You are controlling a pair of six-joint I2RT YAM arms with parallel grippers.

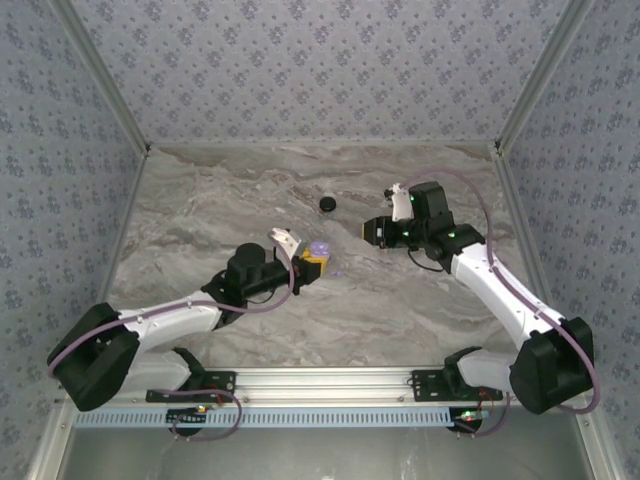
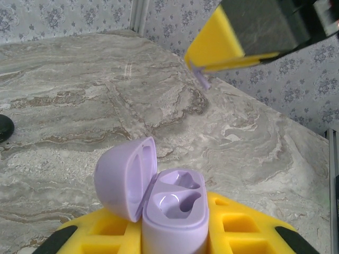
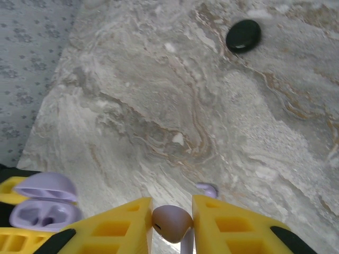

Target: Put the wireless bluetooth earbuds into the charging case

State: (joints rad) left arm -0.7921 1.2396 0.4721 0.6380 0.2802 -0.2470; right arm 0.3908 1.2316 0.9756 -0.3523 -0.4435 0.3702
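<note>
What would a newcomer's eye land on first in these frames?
An open pale lilac plastic charging case, lid up and both sockets empty, is clamped in the left gripper's yellow fingers near the middle of the grey marbled table. Facing it, the right gripper pinches a small lilac earbud. A second lilac earbud lies on the table just beyond that gripper, and a glossy black oval puck sits farther off.

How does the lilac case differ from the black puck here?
The lilac case is gripped by the left end effector; the black puck lies free on the table. The lilac case is open, wells empty; the black puck looks shut. Both are small and rounded.
</note>
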